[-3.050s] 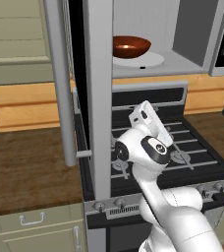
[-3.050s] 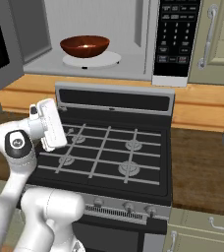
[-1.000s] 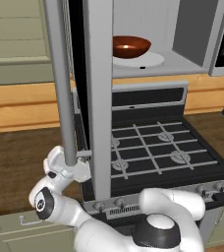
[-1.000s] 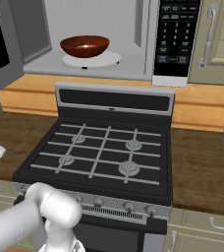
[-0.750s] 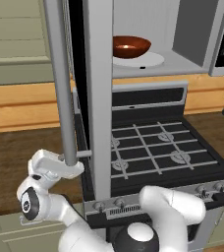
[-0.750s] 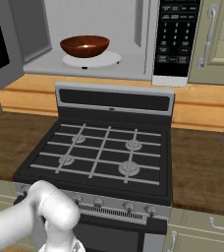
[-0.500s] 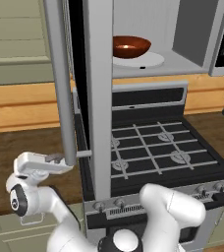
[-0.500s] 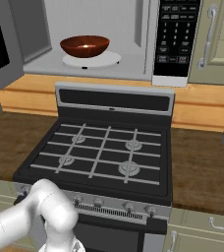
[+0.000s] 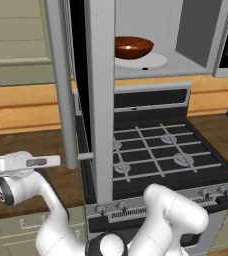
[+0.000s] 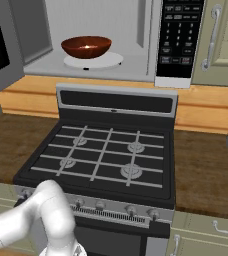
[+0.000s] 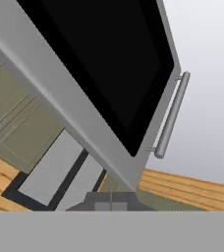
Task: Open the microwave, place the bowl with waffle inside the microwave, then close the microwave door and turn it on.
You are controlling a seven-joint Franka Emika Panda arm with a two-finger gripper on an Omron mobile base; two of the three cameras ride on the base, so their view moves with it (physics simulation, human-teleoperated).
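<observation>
Just left of the open microwave door, the gripper, jaws together, empty.

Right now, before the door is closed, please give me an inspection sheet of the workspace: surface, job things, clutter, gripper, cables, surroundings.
Surface: wooden counter on both sides of a black gas stove; burners unlit.
Job's things: microwave is open; the bowl sits on the white turntable inside. I cannot make out its contents. The microwave door stands swung out, its bar handle towards the arm.
Clutter: nothing seen.
Gripper: gripper is shut, holds nothing, and sits beside the lower end of the handle; contact cannot be told.
Cables: nothing seen.
Surroundings: beige cabinets beside the microwave, drawers below the counter.
</observation>
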